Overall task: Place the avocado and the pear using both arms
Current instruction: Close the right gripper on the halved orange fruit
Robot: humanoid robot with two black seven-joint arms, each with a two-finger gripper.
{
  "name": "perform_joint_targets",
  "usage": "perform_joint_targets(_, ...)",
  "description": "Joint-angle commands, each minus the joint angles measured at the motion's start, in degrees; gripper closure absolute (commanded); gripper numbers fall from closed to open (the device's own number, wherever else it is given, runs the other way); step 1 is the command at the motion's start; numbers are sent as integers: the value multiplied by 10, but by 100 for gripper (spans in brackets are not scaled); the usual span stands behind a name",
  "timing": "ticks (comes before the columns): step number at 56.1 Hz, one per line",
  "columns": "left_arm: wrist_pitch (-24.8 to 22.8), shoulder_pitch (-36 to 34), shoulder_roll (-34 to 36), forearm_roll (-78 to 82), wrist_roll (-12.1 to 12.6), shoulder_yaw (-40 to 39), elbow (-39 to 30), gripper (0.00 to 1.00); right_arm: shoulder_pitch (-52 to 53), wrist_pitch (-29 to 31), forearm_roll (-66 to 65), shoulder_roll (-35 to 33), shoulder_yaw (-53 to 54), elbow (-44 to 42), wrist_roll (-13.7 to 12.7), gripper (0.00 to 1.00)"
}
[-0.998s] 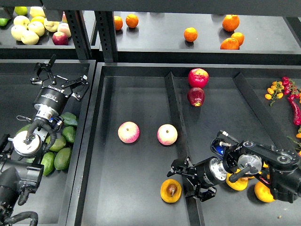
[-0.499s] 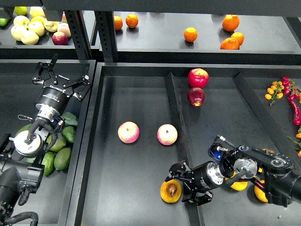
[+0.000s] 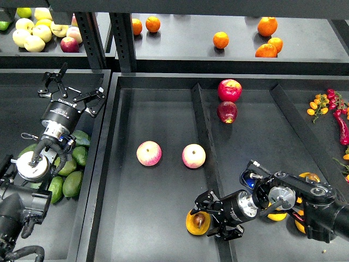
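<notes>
The pear (image 3: pixel 194 222), a halved orange-yellow fruit with a brown stone, lies cut face up near the front of the middle tray. My right gripper (image 3: pixel 206 218) is open, and its fingers straddle the pear's right side. Several green avocados (image 3: pixel 72 183) lie in the left tray, partly hidden beneath my left arm. My left gripper (image 3: pixel 73 90) is open and empty above the bare tray floor, farther back than the avocados.
Two pink-yellow apples (image 3: pixel 149 153) (image 3: pixel 193 156) lie mid-tray. Two red apples (image 3: pixel 229 89) lie to the right of the divider bar (image 3: pixel 203 131). Yellow fruits (image 3: pixel 276 215) sit under my right arm. Oranges (image 3: pixel 221 40) and pale fruits (image 3: pixel 32 34) are on the back shelf, red peppers (image 3: pixel 341 123) at the right.
My right gripper has moved left and toward the front, from beside the pear to straddling it. The pear has not moved. The left arm has barely moved.
</notes>
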Motion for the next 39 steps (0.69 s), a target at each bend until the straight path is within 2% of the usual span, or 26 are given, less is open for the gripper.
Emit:
perform_joint_targets(1, 0, 0, 0, 0, -1, 0, 0, 1, 0, 0, 3, 0, 1, -1, 0, 31)
perform_joint_targets(11, 0, 0, 0, 0, -1, 1, -1, 1, -1, 0, 33, 0, 2, -4, 0, 49)
perform_joint_targets(18, 0, 0, 0, 0, -1, 3, -1, 1, -4, 0, 53, 0, 1, -10, 0, 56)
perform_joint_targets(39, 0, 1, 0, 1, -1, 4, -1, 1, -3, 0, 54, -5, 7, -10, 0, 65)
